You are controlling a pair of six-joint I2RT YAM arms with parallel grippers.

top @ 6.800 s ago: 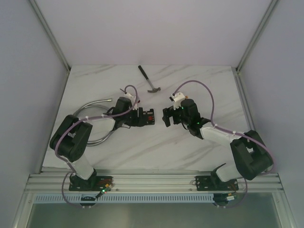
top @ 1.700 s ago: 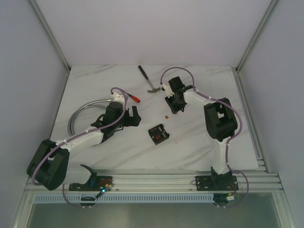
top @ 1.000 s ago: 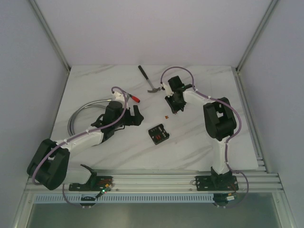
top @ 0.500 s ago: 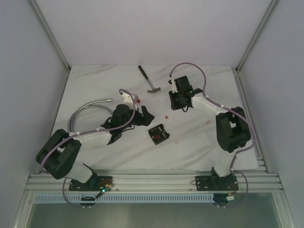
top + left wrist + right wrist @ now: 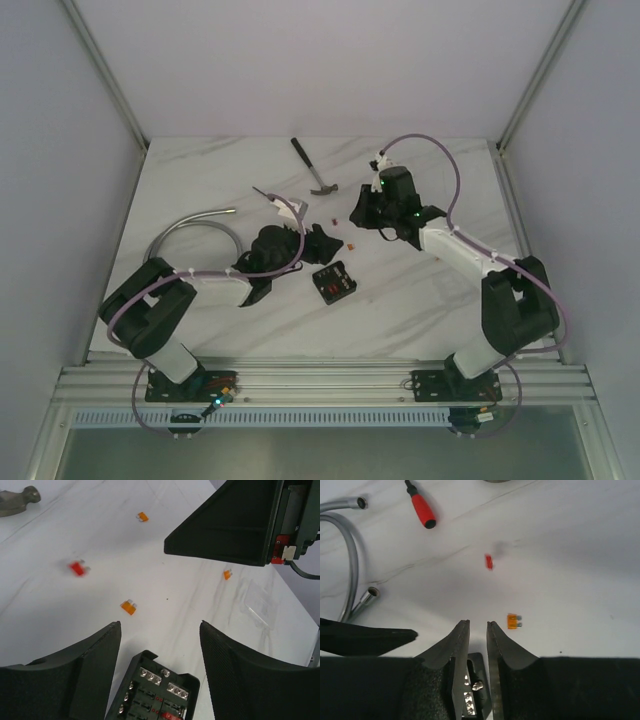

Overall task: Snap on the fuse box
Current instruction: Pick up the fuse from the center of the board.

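Step in hand looks like the left claw moving away after letting go of the fuse box (image 5: 334, 283). It sits flat on the counter (image 5: 420, 300), centre-front, face up with terminal screws and red fuses showing, and nothing grips it now. The left claw (image 5: 160, 630) is wide apart and well above the counter, behind the box. In its wrist view the box's far corner lies between the two fingers with clear counter on either side, so I read no contact, and it holds nothing. The right claw (image 5: 477, 625) hangs just beyond and above the box, fingers nearly together with a narrow slit between them. There's nothing in the slit, and the box edge shows through it below. Loose bits around: an orange fuse (image 5: 514, 621) just beside the right claw's line, a red fuse (image 5: 489, 561) further out (blurred), and the screwdriver (image 5: 422, 510), hose (image 5: 350, 580) and hammer (image 5: 313, 168) well off. There's a faint clear rectangular outline on the counter in the left wrist view; it may be a cover, can't tell. My read of the next move: left moves on away from the box towards the hammer, and the box stays where it is.
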